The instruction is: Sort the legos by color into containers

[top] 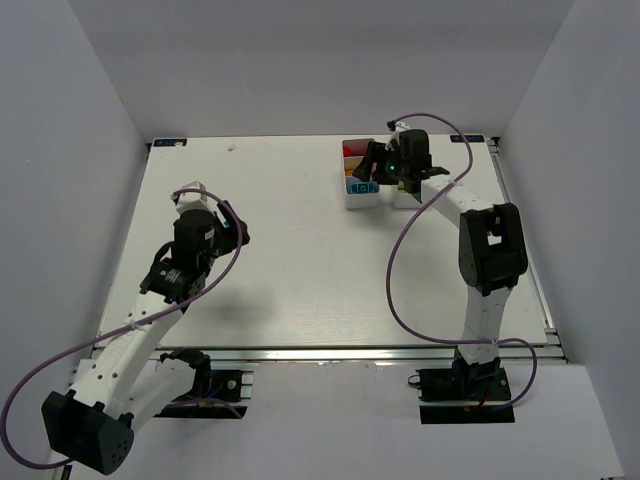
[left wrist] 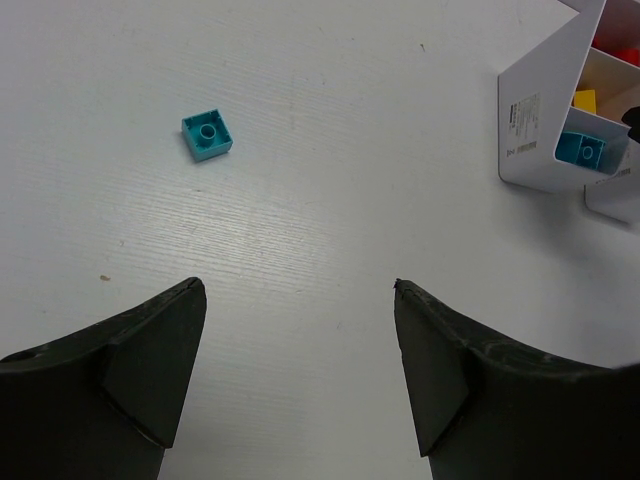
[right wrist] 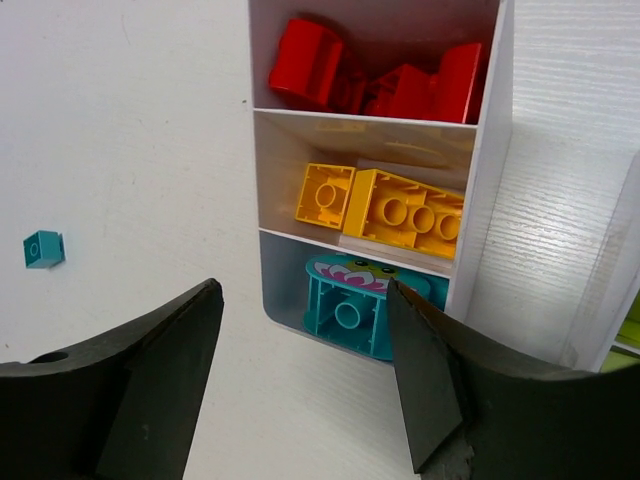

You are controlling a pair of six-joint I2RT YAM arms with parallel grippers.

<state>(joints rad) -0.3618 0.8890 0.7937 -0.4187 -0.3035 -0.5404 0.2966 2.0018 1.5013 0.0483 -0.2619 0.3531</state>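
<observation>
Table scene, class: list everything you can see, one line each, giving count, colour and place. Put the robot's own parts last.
table: one, white, under everything.
first bin: one, white, three compartments, far right of table.
second bin: one, white, right of the first; something lime inside.
red bricks: several, red, far compartment of first bin.
yellow bricks: two, yellow-orange, middle compartment.
cyan bricks: at least one, cyan, near compartment, studs down.
loose brick: one, cyan, on bare table left of the bins.
left gripper: one, black, open, over bare table.
right gripper: one, black, open, above first bin's near end.
</observation>
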